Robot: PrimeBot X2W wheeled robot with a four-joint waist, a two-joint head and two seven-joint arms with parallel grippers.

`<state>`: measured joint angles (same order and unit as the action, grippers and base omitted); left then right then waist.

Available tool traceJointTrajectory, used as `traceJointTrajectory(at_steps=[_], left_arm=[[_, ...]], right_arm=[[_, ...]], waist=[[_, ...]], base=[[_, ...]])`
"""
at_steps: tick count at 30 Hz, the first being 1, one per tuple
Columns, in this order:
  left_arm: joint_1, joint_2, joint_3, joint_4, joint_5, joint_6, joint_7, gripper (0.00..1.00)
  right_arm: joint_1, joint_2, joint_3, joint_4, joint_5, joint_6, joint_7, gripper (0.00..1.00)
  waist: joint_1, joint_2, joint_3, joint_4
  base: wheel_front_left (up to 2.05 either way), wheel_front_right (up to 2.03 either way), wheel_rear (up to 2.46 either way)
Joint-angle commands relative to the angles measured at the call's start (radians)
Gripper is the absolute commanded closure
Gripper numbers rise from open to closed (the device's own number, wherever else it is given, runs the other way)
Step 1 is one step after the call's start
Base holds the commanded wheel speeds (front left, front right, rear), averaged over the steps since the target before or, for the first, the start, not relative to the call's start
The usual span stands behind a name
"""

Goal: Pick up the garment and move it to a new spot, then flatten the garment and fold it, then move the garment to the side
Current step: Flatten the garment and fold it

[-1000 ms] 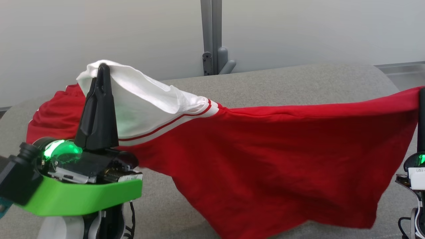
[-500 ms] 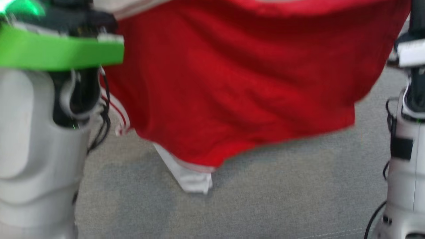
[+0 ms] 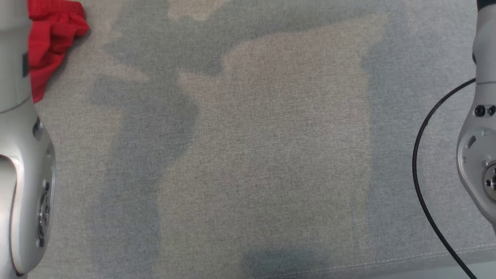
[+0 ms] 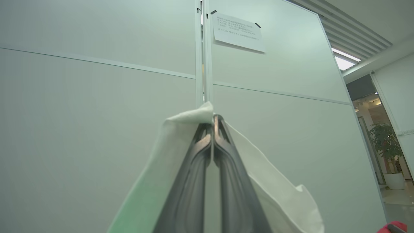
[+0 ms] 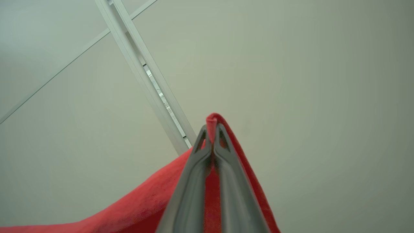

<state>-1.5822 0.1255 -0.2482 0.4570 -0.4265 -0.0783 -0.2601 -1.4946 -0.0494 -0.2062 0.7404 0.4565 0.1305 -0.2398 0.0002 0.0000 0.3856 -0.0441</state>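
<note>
The garment is red with a white sleeve. In the left wrist view my left gripper (image 4: 213, 118) is shut on a fold of the white sleeve (image 4: 181, 129), held up before a pale wall. My right gripper (image 5: 212, 127) is shut on a red edge of the garment (image 5: 145, 204), which hangs away to the lower left. In the head view a bunch of red fabric (image 3: 50, 35) shows at the top left beside my left forearm (image 3: 19, 155). I cannot tell whether it hangs or rests on the surface.
A grey fabric surface (image 3: 252, 155) spreads under both arms, with a stitched front edge at the bottom right. My right forearm (image 3: 480, 116) stands at the right edge, and a black cable (image 3: 420, 155) loops down from it. A wall panel with a taped paper notice (image 4: 237, 32) is ahead.
The head camera has tilted down, so the view has slid from the held-up garment to the grey surface below it. Both grippers stay shut.
</note>
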Motion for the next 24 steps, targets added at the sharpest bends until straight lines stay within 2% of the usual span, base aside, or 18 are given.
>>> traceJointTrajectory(at_steps=[1,6,11,19,24], left_arm=[[-0.034,-0.009,0.029,-0.02,0.017,-0.004,-0.005,1.0],[0.044,-0.042,0.105,-0.094,0.06,-0.03,-0.003,1.0],[0.192,-0.067,0.164,-0.204,0.038,-0.05,-0.004,1.0],[0.43,-0.072,0.143,-0.411,-0.043,-0.053,-0.004,1.0],[0.605,-0.032,0.129,-0.546,-0.063,-0.053,-0.004,1.0]], right_arm=[[-0.029,-0.004,-0.001,0.024,-0.007,0.0,-0.011,1.0],[-0.032,-0.003,0.014,0.096,0.027,0.0,-0.025,1.0],[0.055,-0.005,0.01,0.07,0.071,0.0,-0.025,1.0],[0.216,-0.006,0.085,-0.023,0.199,0.0,-0.025,1.0],[0.362,-0.046,0.166,-0.124,0.281,0.0,-0.025,1.0]], waist=[[-0.0002,0.0,0.106,0.028],[-0.0002,0.0,0.234,0.051],[-0.0002,0.0,0.294,0.059],[-0.0002,0.0,0.299,0.05],[-0.0002,0.0,0.275,0.044]], base=[[0.0,0.0,0.0],[0.0,0.0,0.0],[0.0,0.0,0.0],[0.0,0.0,0.0],[0.0,0.0,0.0]])
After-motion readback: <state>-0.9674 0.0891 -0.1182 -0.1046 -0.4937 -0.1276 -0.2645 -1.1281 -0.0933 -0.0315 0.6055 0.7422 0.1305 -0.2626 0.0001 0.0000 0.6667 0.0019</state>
